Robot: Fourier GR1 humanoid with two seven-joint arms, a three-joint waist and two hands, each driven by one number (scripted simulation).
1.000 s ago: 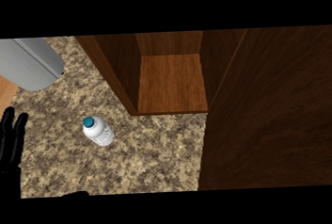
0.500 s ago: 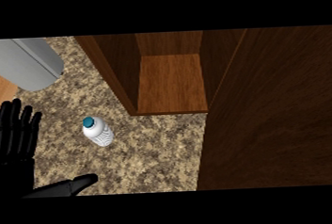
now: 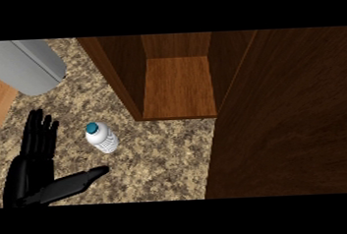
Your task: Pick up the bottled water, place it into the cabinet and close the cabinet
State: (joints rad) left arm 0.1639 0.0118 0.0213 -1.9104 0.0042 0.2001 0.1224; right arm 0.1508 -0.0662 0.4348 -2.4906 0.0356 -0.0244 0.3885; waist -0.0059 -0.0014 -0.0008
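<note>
The bottled water (image 3: pixel 102 138), a small white bottle with a teal cap, stands on the speckled granite counter (image 3: pixel 156 159) just left of the cabinet's front. My left hand (image 3: pixel 30 174) is at the lower left, a little left of and below the bottle and not touching it. It is open, with straight fingers pointing up the view and the thumb (image 3: pixel 81 179) spread out to the right under the bottle. The wooden cabinet (image 3: pixel 179 86) stands open, its inner floor bare. My right hand shows nowhere.
The cabinet's dark door (image 3: pixel 285 114) is swung open and fills the right side of the view. A grey rounded appliance (image 3: pixel 25 64) sits at the top left corner. The counter's left edge (image 3: pixel 4 121) runs beside my hand, with wood floor beyond it.
My left hand has come further in from the lower left, moving up and to the right toward the bottle, and its thumb now reaches out beneath it. The bottle has not moved.
</note>
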